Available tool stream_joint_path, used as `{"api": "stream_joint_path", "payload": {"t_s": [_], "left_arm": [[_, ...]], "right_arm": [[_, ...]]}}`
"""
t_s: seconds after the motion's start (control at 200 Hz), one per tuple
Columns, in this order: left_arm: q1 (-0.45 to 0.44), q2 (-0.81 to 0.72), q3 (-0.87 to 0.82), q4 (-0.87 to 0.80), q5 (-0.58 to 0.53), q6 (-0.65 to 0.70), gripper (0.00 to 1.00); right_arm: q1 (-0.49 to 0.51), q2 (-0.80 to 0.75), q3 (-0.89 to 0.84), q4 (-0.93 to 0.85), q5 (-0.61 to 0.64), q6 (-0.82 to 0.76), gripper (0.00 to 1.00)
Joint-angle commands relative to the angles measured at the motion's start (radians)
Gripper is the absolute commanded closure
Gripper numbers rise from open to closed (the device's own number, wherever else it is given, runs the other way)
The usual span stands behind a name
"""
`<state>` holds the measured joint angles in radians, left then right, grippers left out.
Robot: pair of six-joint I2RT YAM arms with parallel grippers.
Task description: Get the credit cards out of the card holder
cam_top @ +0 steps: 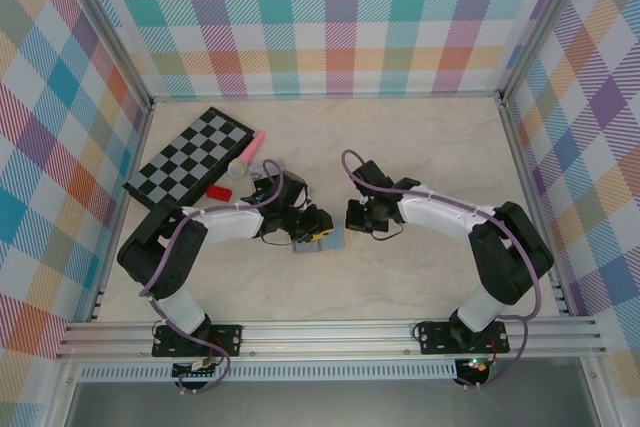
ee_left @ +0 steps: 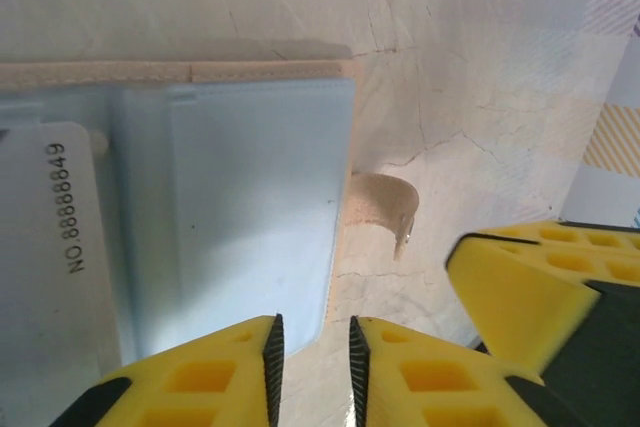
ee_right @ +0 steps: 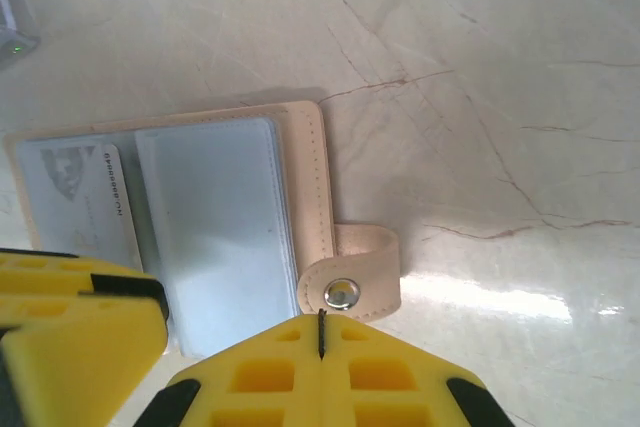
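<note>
Card holder [ee_right: 305, 187] lying open on table [cam_top: 420, 147], blue panels [ee_left: 250, 197] up; right gripper [ee_right: 320, 332], fingers together, is beside its snap strap [ee_right: 365, 267] while left gripper [ee_left: 312, 357], narrowly parted, sits at the panel edge.

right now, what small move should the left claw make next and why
Probably slide the left claw sideways to the white numbered card and pinch its edge. The tan card holder with light-blue panels lies open with the card in it, and the slightly parted jaws sit at a blue panel's edge. The shut right claw rests beside the snap strap.
</note>
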<state>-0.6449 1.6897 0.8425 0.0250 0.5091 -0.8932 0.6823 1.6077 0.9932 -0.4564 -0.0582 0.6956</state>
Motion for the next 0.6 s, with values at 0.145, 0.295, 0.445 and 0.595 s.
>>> {"api": "stream_joint_path", "payload": {"t_s": [0.145,0.295,0.445,0.595], "left_arm": [[-0.003,-0.09,-0.005,-0.148,-0.16,0.039,0.78],[0.024,-0.191,-0.052,-0.256,-0.27,0.06,0.76],[0.058,-0.256,-0.117,-0.272,-0.287,0.034,0.65],[0.064,-0.251,-0.134,-0.258,-0.265,0.025,0.6]], "right_arm": [[0.008,0.034,0.02,0.103,-0.182,-0.051,0.98],[0.03,0.109,0.058,0.094,-0.203,-0.048,0.98],[0.035,0.166,0.083,0.072,-0.193,-0.041,0.98],[0.036,0.212,0.112,0.031,-0.18,-0.042,0.97]]}}
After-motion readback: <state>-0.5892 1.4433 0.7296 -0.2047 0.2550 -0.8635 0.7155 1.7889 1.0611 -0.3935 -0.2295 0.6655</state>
